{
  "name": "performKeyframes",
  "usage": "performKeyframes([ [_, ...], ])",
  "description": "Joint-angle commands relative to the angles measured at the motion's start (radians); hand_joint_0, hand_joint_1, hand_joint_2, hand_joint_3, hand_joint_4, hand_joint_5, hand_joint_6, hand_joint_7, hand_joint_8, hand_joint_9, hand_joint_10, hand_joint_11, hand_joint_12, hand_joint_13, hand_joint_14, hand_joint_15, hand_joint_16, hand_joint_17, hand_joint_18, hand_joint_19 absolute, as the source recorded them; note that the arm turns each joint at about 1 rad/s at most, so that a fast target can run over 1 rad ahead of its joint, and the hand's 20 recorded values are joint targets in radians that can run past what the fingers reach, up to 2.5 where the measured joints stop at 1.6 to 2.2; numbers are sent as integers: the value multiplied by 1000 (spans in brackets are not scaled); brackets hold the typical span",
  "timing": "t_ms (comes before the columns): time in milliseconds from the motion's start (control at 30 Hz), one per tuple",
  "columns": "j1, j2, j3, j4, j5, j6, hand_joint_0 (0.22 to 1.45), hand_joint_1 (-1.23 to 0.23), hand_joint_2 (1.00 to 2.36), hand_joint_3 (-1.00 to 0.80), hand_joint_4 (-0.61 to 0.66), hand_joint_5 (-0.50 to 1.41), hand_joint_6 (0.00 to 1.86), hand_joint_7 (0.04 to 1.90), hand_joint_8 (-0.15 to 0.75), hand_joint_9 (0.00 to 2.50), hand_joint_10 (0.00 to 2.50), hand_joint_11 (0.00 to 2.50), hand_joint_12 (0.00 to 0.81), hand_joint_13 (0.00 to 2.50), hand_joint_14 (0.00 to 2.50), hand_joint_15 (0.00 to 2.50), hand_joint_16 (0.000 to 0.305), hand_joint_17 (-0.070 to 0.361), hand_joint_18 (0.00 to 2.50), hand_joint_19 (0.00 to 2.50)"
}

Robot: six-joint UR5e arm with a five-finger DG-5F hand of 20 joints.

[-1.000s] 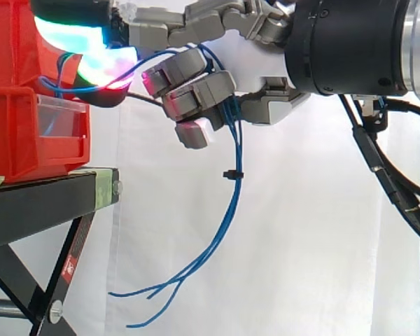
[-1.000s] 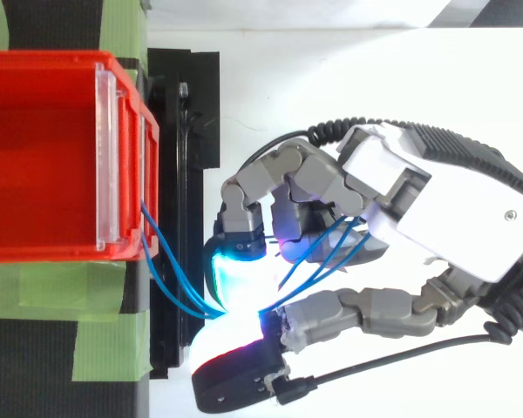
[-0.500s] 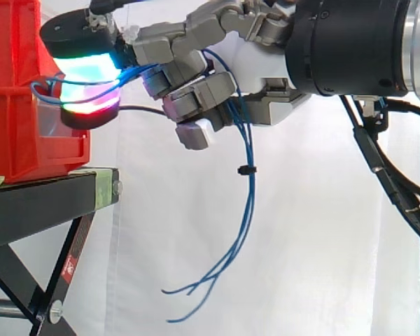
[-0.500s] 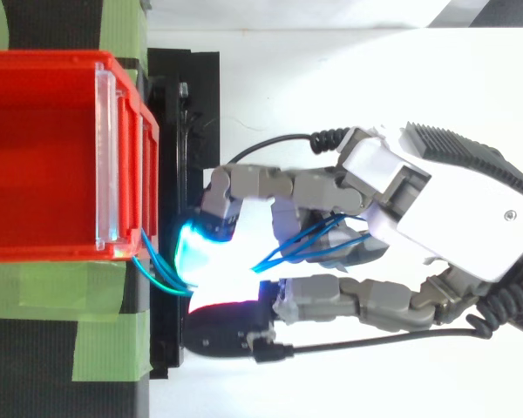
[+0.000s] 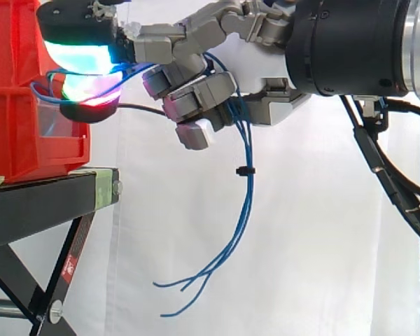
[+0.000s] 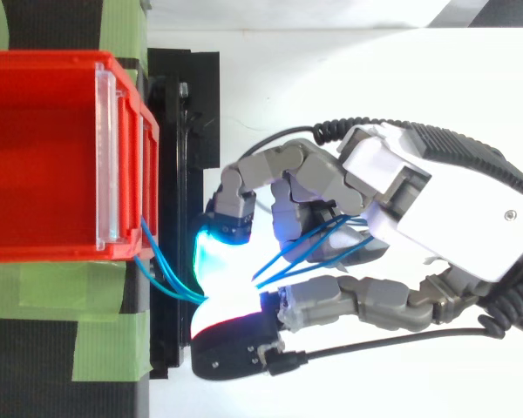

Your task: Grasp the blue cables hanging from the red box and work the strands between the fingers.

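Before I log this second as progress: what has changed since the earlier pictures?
The blue cables' loose ends swung away from the stand and rose slightly. The hand's glowing fingertips reached toward the red box, then eased back. The hand still holds the cables; box and stand unmoved.

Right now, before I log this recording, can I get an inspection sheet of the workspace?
Surface: black stand with green tape.
Job's things: red bin on the stand; blue cables leave its front.
Clutter: nothing seen.
Hand: hand beside the bin, fingers curled round the blue cables.
Cables: strands pass between the fingers, loose ends hang below; a small black tie binds them.
Surroundings: white curtain.
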Motion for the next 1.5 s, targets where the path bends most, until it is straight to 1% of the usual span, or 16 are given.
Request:
performKeyframes([
  [0,0,0,0,0,0,0,1200,-698,1009,-195,200,614,4,1562,376,674,2500,2465,418,998,2500,1322,45,102,1373,1281],
  [133,0,0,0,-3,0,0,967,-737,1001,-131,225,263,326,1338,376,674,2500,2465,418,998,2500,1322,45,102,1373,1281],
  [200,0,0,0,-3,0,0,913,-744,1007,-216,225,-2,881,1184,376,674,2500,2465,418,998,2500,1322,45,102,1373,1281],
  [367,0,0,0,-3,0,0,1233,-785,1015,-338,129,-96,1493,1118,376,674,2500,2465,418,998,2500,1322,45,102,1373,1281],
  [500,-2,0,0,-2,-2,25,1354,-681,1012,-189,68,132,1419,1168,376,674,2500,2465,418,998,2500,1322,45,102,1373,1281],
  [567,-6,0,0,-3,-6,114,1367,-676,1012,-161,74,182,1346,1140,376,674,2500,2465,418,998,2500,1322,45,102,1373,1281],
  [633,-8,0,0,-5,-12,196,1329,-699,1008,-133,108,390,725,1321,376,674,2500,2465,418,998,2500,1322,45,102,1373,1281],
  [667,-8,0,0,-6,-17,232,1186,-704,1002,-75,175,491,127,1509,376,674,2500,2465,418,998,2500,1322,45,102,1373,1281],
  [733,-9,0,0,-21,-21,285,970,-653,1217,-152,244,493,2,1493,376,674,2500,2465,418,998,2500,1322,45,102,1373,1281],
  [833,-8,0,0,-40,-21,298,916,-688,1254,-153,239,431,56,1491,376,674,2500,2465,418,998,2500,1322,45,102,1373,1281],
  [867,-9,0,0,-43,-21,302,1071,-752,1001,-60,182,288,348,1398,376,674,2500,2465,418,998,2500,1322,45,102,1373,1281],
  [900,-8,0,0,-45,-21,308,1150,-775,1009,-171,124,129,779,1282,376,674,2500,2465,418,998,2500,1322,45,102,1373,1281],
  [1033,-8,0,-1,-48,-41,362,1277,-780,1010,-382,44,-79,1369,1077,376,674,2500,2465,418,998,2500,1322,45,102,1373,1281],
  [1200,-8,0,-1,-51,-55,379,1125,-853,1000,-1000,107,-231,1380,1074,376,674,2500,2465,418,998,2500,1322,45,102,1373,1281],
  [1367,-9,0,-1,-57,-61,400,1170,-843,1000,-1000,111,-220,1409,1051,376,674,2500,2465,418,998,2500,1322,45,102,1373,1281],
  [1467,-8,0,-1,-61,-64,410,1347,-743,1012,-578,58,-54,1351,1054,376,674,2500,2465,418,998,2500,1322,45,102,1373,1281],
])
